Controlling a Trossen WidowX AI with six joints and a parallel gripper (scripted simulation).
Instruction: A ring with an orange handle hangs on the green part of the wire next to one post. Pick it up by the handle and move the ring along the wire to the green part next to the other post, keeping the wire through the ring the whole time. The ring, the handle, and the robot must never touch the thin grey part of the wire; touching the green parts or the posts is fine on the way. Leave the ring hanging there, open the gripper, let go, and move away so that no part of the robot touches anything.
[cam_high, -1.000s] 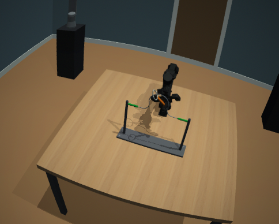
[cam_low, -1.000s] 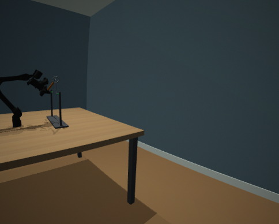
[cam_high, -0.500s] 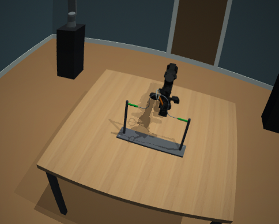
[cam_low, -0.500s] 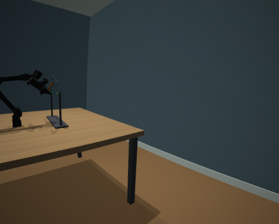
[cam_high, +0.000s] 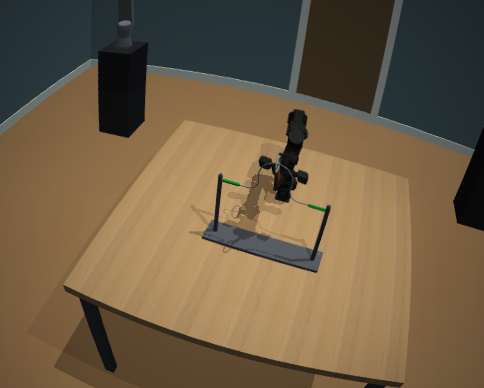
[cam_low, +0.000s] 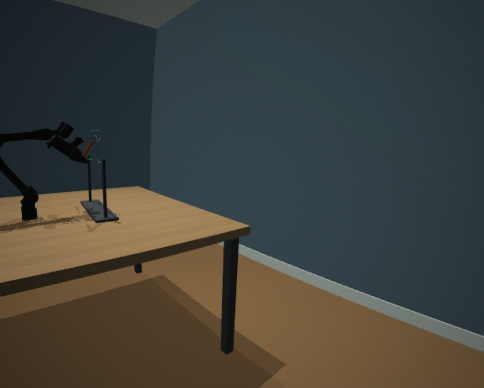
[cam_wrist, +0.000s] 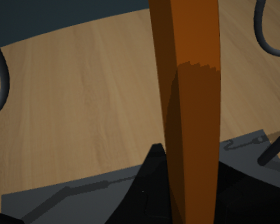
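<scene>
My gripper (cam_high: 282, 191) (cam_low: 86, 159) (cam_wrist: 165, 151) is shut on the orange handle (cam_high: 279, 175) (cam_low: 88, 149) (cam_wrist: 199, 110), which slants up from the fingertips in the exterior view. The thin ring (cam_high: 278, 168) at its upper end is seen nearly edge-on, at the top of the wire's raised middle bend. The grey wire (cam_high: 250, 187) (cam_wrist: 258, 30) seems to pass through the ring; whether they touch is too small to tell. The green parts, left (cam_high: 230, 182) and right (cam_high: 318, 207), are both away from the ring. The ring is out of the wrist view.
The left post (cam_high: 218, 205) and right post (cam_high: 320, 235) stand on a dark base plate (cam_high: 270, 247) (cam_low: 111, 218) on the wooden table (cam_high: 150, 280). The grey wire dips beside the left green part and descends in front of my gripper's right side towards the right one.
</scene>
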